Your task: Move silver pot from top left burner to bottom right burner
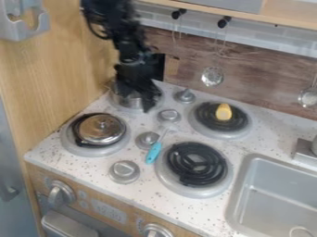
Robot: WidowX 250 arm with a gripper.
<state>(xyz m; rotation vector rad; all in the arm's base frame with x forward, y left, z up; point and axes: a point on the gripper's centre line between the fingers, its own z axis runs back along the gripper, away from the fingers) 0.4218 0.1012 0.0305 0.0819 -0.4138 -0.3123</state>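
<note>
Well, nearest me, in front and to the right of the gripper (141,99), lay the bottom right burner (193,191), its ridged black coil ringed by smooth grey. Closer to the gripper was the blue handle (153,152), apparently plastic, on the speckled counter (80,169); to the left, a shiny domed lid (102,128). Directly under the gripper sat the silver pot (125,100), on the top left burner (128,109). I couldn't tell whether my gripper was open or closed on it. I judged the pot light, stiff and slippery, hardly fragile; I favoured pinching its thin upright wall at the rim and lifting level. Beyond the gripper stood grainy brown boards (186,53).
</note>
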